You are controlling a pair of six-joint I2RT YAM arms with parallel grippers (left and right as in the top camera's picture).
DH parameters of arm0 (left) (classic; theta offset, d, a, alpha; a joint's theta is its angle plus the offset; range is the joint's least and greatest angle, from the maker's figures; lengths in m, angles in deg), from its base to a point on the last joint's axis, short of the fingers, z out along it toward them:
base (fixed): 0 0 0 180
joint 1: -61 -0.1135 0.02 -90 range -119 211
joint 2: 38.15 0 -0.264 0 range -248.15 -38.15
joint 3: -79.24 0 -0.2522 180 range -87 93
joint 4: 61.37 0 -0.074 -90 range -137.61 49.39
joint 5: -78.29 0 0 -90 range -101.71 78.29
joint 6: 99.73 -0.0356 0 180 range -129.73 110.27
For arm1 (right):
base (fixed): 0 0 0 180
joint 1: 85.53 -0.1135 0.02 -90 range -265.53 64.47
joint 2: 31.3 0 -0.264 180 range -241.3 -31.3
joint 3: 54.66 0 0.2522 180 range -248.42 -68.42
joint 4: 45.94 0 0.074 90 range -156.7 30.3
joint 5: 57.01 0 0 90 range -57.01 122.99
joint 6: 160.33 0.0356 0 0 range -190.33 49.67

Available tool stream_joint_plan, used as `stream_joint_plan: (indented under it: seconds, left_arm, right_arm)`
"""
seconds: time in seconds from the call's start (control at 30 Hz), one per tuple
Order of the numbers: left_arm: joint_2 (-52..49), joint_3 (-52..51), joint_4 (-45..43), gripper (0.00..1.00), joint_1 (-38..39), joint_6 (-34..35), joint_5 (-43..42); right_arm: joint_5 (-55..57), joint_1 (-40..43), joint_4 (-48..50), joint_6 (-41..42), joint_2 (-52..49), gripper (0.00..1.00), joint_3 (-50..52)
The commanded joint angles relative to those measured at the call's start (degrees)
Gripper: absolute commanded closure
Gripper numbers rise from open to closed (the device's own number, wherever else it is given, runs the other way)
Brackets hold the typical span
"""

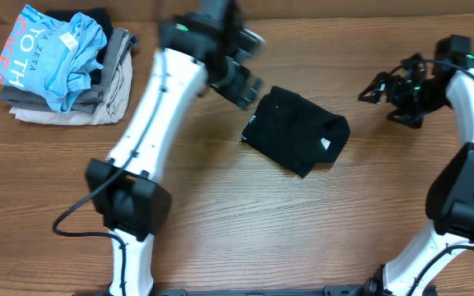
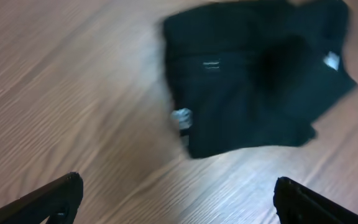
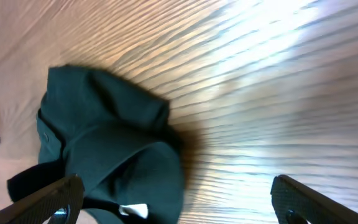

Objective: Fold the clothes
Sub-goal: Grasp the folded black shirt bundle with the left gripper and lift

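Folded black garment (image 1: 296, 130) on a wooden table (image 1: 220, 214), lying between the two pincers and touched by neither.

(a) The left pincer (image 2: 178, 183) stood with its fingers spread wide and held nothing. The garment lay ahead of it, toward its right finger.

(b) The right pincer (image 3: 176, 183) was likewise spread wide and empty. The garment lay ahead of it, toward its left finger.

(c) Markings on the garment were a small white tag (image 2: 331, 60) near one corner, a short white printed mark (image 2: 211, 65) on the upper face, and a pale label (image 2: 181, 116) at one edge. All were too blurred to read.

(d) Well apart from the left pincer, on the side away from the garment, sat a pile of folded clothes (image 1: 97, 99). It was topped by a light blue shirt (image 1: 56, 49) with pink-and-white lettering, of which "OTH" and a smaller "ZETA" appeared legible.
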Motion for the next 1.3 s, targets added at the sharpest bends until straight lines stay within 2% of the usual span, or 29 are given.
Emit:
stream_joint_plan:
  seconds: [0.0, 0.3, 0.43, 0.57, 0.63, 0.73, 1.0, 1.13, 1.27]
  left_arm:
    - [-0.28, -4.94, -3.45, 0.0, 6.19, -7.89, -0.9]
    - [-0.63, -16.79, -23.61, 0.0, 18.45, -7.21, -0.68]
    - [-2.89, -16.81, -25.99, 0.0, 23.47, -6.71, 4.09]
    - [-7.34, -16.81, -26.69, 0.0, 27.63, -7.87, 13.79]
    - [-9.88, -16.81, -26.88, 0.0, 28.41, -8.02, 13.97]
    - [-12.7, -16.81, -28.02, 0.0, 28.57, -8.0, 10.27]
    - [-16.2, -16.39, -29.31, 0.0, 26.73, -6.49, 9.14]
    - [-16.2, -13.66, -26.25, 0.0, 22.8, -2.21, 4.76]
    - [-16.17, -9.11, -18.38, 0.0, 17.33, -0.85, 2.32]
  right_arm:
    - [0.04, 3.19, -1.18, 0.02, 1.75, 0.0, -1.09]
    - [0.61, 7.69, -2.89, 0.09, 1.75, 0.0, -1.09]
    - [0.59, 8.46, -3.15, 0.09, 1.75, 0.0, -1.09]
    - [0.59, 8.48, -3.21, 0.09, 1.75, 0.0, -1.09]
    - [0.59, 8.48, -3.28, 0.09, 1.75, 0.0, -1.09]
    - [0.59, 8.48, -3.28, 0.09, 1.77, 0.0, -1.09]
    - [0.61, 8.48, -3.61, 0.04, 1.77, 0.0, -1.07]
    - [0.63, 8.5, -3.89, 0.02, 1.75, 0.0, -1.07]
    - [1.07, 8.5, -3.91, 0.02, 1.75, 0.0, -1.07]
